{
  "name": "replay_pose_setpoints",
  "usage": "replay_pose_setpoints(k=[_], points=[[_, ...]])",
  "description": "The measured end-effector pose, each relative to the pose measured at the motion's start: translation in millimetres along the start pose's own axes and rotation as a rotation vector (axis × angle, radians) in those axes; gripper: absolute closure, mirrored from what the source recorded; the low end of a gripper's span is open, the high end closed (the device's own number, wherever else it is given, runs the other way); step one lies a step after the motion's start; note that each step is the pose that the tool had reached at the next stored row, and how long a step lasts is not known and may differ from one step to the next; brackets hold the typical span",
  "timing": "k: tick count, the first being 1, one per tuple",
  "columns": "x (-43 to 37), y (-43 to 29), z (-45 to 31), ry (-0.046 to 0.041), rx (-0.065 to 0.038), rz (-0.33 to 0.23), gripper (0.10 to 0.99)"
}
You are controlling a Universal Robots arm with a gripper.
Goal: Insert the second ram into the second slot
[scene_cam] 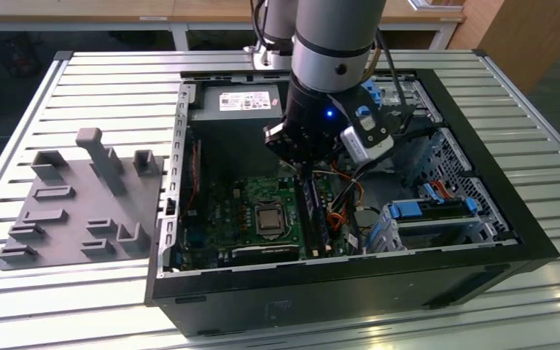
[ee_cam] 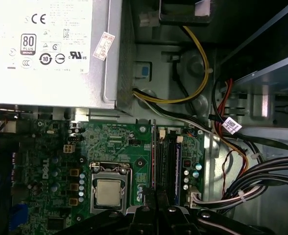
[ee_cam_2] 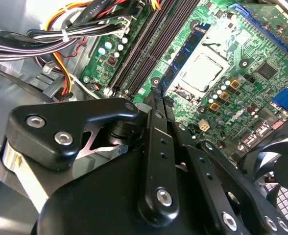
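Observation:
The second ram [ee_cam_2: 185, 54] is a thin blue circuit-board stick held on edge above the board, right beside the silver CPU socket [ee_cam_2: 203, 71]. In the first wrist view the second ram [ee_cam: 154, 156] shows as a narrow edge-on line. My gripper [ee_cam_2: 162, 95] is low inside the open computer case, its two black fingers pressed close together on the stick's near part, which they hide. The exterior view shows the gripper [scene_cam: 305, 173] just above the memory slots [scene_cam: 314, 211]. A second bluish strip [ee_cam: 177, 161] sits in a slot farther from the socket.
The power supply [scene_cam: 241, 102] fills the case's far end. Cable bundles [ee_cam_2: 75, 29] run close beside the slots, and a fan [ee_cam_2: 281, 166] lies past the socket. Blue drive-bay clips [scene_cam: 431, 208] are at the exterior view's right. A grey fixture [scene_cam: 76, 204] stands outside the case.

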State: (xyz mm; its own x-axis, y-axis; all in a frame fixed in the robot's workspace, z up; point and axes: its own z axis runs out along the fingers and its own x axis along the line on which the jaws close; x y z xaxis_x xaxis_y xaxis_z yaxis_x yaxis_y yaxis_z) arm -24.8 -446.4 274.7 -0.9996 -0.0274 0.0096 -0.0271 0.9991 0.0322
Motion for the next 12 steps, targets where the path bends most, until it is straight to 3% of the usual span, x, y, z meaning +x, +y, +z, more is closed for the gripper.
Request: replay_pose_setpoints(k=[12], points=[[0.3,-0.1,3.0,0.0001,0.000,0.001,0.957]])
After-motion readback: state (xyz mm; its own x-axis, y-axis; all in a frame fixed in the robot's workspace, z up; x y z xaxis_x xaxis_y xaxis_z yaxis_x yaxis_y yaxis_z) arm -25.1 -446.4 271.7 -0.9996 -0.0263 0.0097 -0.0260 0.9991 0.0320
